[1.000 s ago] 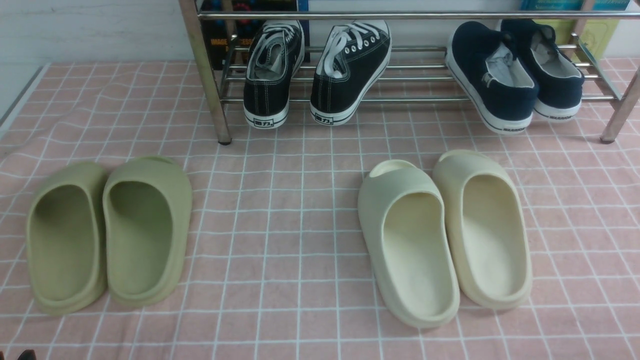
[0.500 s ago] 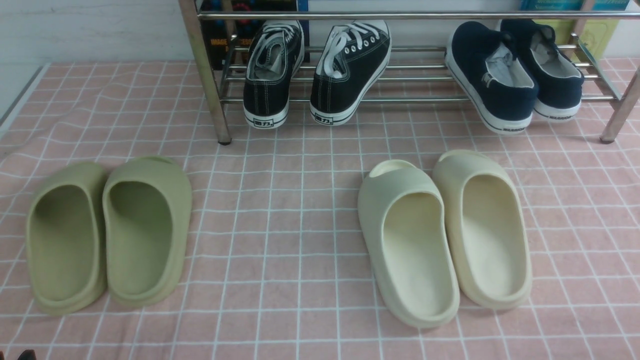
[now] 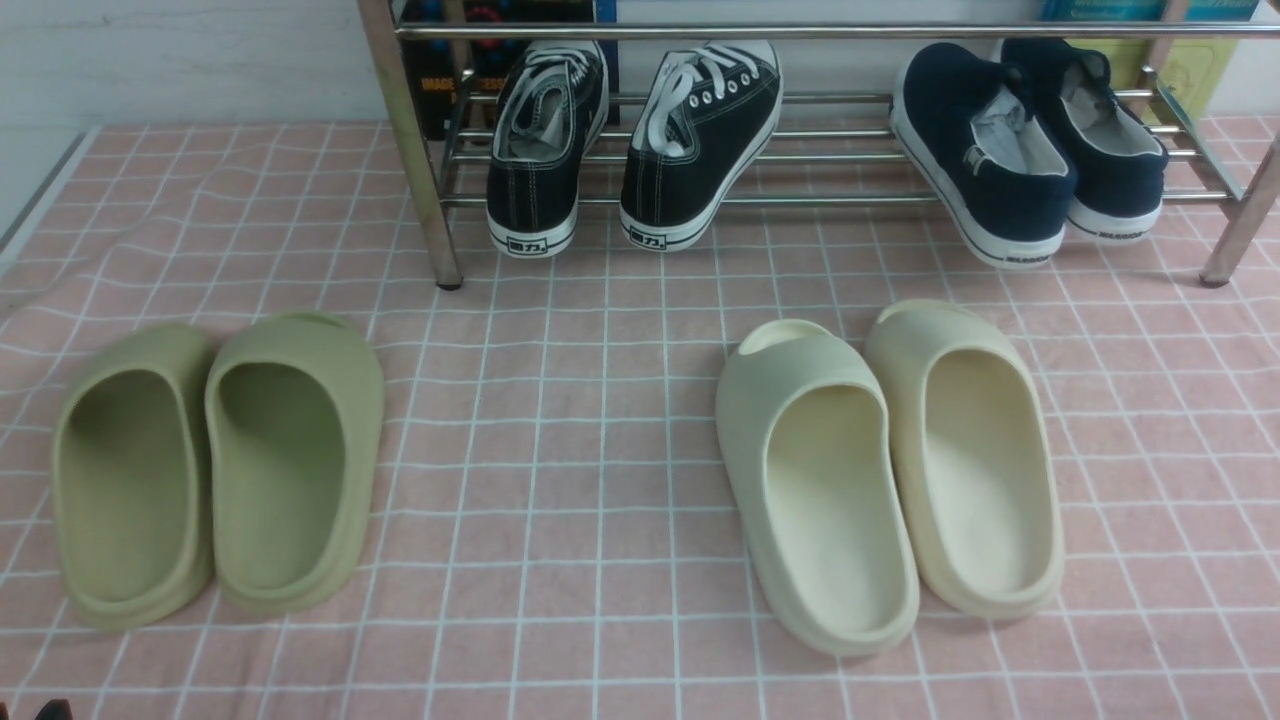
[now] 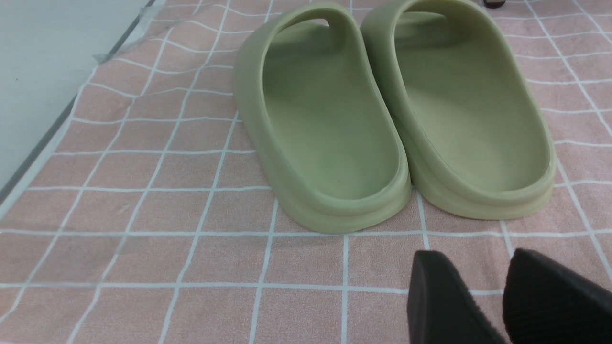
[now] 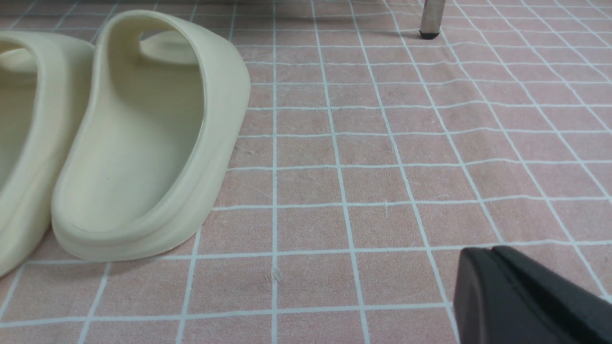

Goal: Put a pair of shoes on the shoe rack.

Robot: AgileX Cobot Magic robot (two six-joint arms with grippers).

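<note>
Navy-blue canvas slip-ons [image 3: 985, 155], pale grey lining, white rubber soles, sit on the lower level of the shoe rack [image 3: 830, 31], toward its right end in the front view; the two lie side by side at a slant, heels facing the camera and overhanging the front bar; one partly overlaps the other; rack is shiny metal tube, thicker legs standing on a pink cloth [image 3: 540, 640] with a white grid; black lace-up sneakers [image 3: 690, 150], white laces, share that lower level toward the left end, heels also out over the front bar, a gap between the two; dark book [image 3: 500, 70] upright behind the sneakers; blue-green book [image 3: 1150, 10] and yellow-green item [image 3: 1205, 75] behind the slip-ons; olive foam slides [image 3: 285, 460] on the cloth in front at left, side by side, openings toward the camera; cream foam slides [image 3: 840, 500] on the cloth at right, in front of the rack, side by side, slightly angled; left gripper [image 4: 471, 291] near the olive slides, jaws apart, nothing between them, fingertips blurred; right gripper [image 5: 492, 251] over the cloth, apart from the cream slides, fingers appear together at the tips, no shoe in them; pale wall [image 3: 200, 60] behind the rack.
</note>
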